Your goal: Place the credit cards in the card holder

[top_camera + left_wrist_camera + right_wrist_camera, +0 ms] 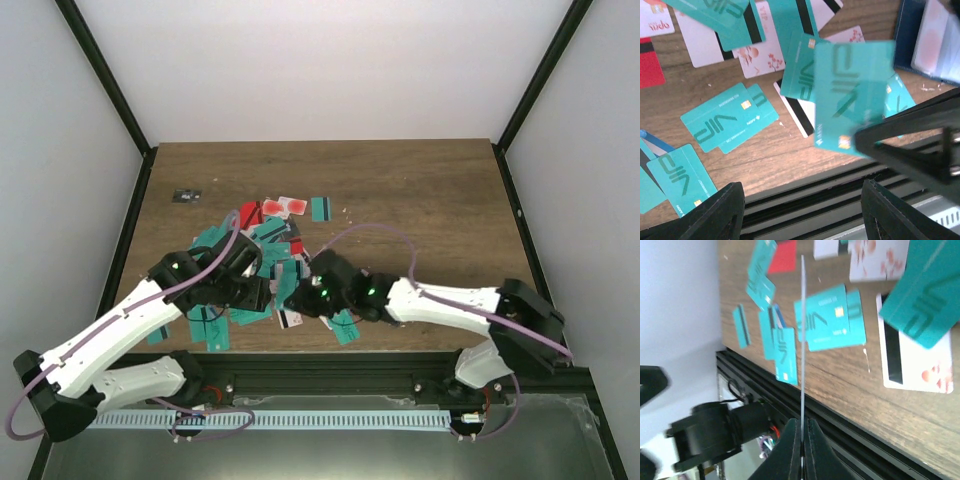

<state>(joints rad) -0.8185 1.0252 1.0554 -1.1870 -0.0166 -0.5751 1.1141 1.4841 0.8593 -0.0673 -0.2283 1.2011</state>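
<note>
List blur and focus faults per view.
Left wrist: the central teal plastic VIP card is smeared, the brown wooden table sharp. Right wrist: the big teal card at top right is soft, the gripped edge-on thin card crisp. Top external: evenly lit.

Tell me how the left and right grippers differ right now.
The left gripper has its fingers wide apart; the right gripper has them pressed together. The left gripper holds nothing, while the right gripper pinches a thin card seen edge-on. Both hang over the scattered credit cards near the table's front edge.
</note>
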